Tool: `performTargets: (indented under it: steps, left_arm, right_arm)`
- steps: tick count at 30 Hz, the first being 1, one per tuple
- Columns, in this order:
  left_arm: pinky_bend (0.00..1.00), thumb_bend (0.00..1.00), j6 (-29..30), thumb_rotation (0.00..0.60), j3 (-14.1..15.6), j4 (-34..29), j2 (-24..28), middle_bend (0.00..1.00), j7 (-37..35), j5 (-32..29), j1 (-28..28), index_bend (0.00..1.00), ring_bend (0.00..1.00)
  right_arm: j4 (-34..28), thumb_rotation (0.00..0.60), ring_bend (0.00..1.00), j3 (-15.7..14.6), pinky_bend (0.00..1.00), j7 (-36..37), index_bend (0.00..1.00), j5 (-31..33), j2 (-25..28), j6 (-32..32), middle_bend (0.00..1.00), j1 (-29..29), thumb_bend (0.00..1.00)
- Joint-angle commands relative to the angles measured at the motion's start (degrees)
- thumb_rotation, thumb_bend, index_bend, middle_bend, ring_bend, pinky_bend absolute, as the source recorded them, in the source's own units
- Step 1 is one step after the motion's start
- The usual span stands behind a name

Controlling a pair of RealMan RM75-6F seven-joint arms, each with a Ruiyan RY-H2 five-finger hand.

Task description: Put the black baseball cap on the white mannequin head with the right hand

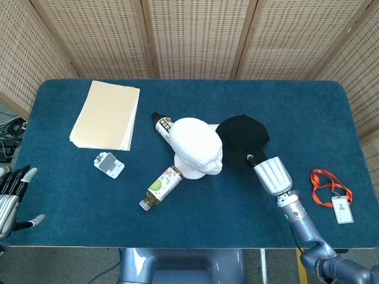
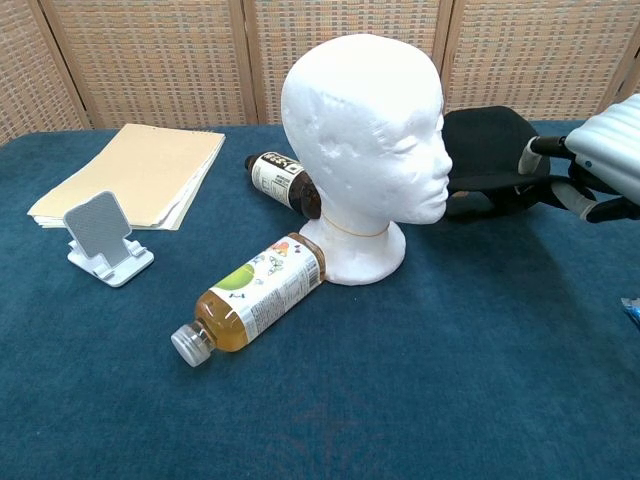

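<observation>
Black baseball cap [image 2: 487, 150], pinched by the right hand's [image 2: 600, 165] fingers [image 2: 545, 146], hangs beside the mannequin head [image 2: 365, 130].

— Where was the black baseball cap [image 2: 486, 150]?
— Held off the blue table, tilted, just beside the face of the white mannequin head [image 2: 365, 130].
— And the head?
— Upright on its round base, bare, facing the cap.
</observation>
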Motion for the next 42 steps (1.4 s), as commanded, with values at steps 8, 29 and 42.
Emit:
performTargets:
  steps: [8,29,42]
  left_arm:
    - [0.0,0.0,0.0,0.6,0.1,-0.2,0.0,0.0,0.2,0.0,0.0,0.0,0.0]
    - [0.0,0.0,0.6,0.6,0.2,0.0,0.6,0.0,-1.6,0.6,0.3,0.0,0.0]
    - [0.0,0.0,0.3,0.6,0.3,-0.1,0.3,0.0,-0.8,0.6,0.2,0.0,0.0]
  right_arm:
    - [-4.6,0.6,1.0,8.7,1.0,2.0,0.7,6.9,2.7,1.3,1.0,3.3,0.87]
    - [-16.3,0.6,1.0,20.0,1.0,-7.0,0.7,8.2,13.4,7.4,1.0,9.8,0.84]
    - [-9.8,0.6,1.0,9.7,1.0,-13.9,0.69,-19.1,13.9,17.2,1.0,14.8,0.83]
